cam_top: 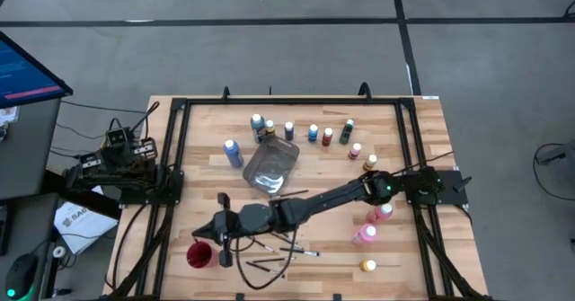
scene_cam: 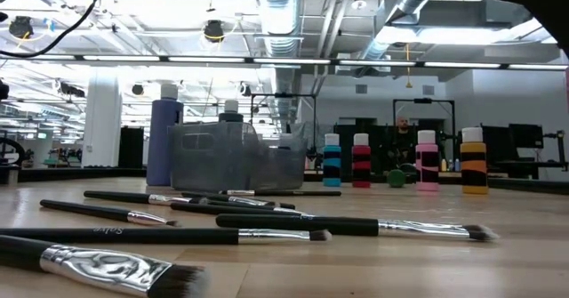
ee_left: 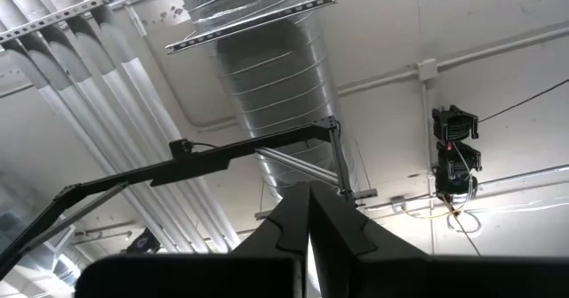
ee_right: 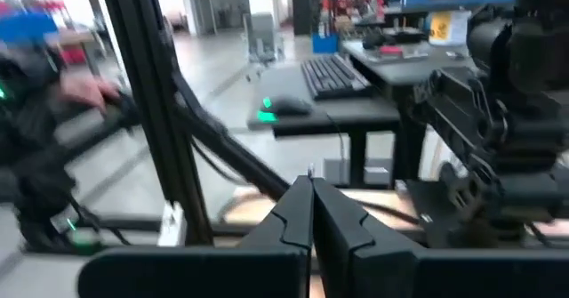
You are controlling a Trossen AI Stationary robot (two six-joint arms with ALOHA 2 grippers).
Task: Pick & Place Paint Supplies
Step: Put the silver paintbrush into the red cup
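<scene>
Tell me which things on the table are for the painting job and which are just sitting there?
For the job: paint bottles, paintbrushes.
Just sitting there: red cup, grey plastic tray.

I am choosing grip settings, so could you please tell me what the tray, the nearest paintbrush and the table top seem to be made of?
The grey see-through tray looks like clear or smoky plastic rather than metal: the bottles behind it show through. The nearest dark paintbrush has a matt black handle, material unclear, a shiny creased metal ferrule and dark bristles. The pale wooden table top looks like planked, lightly finished wood.
</scene>
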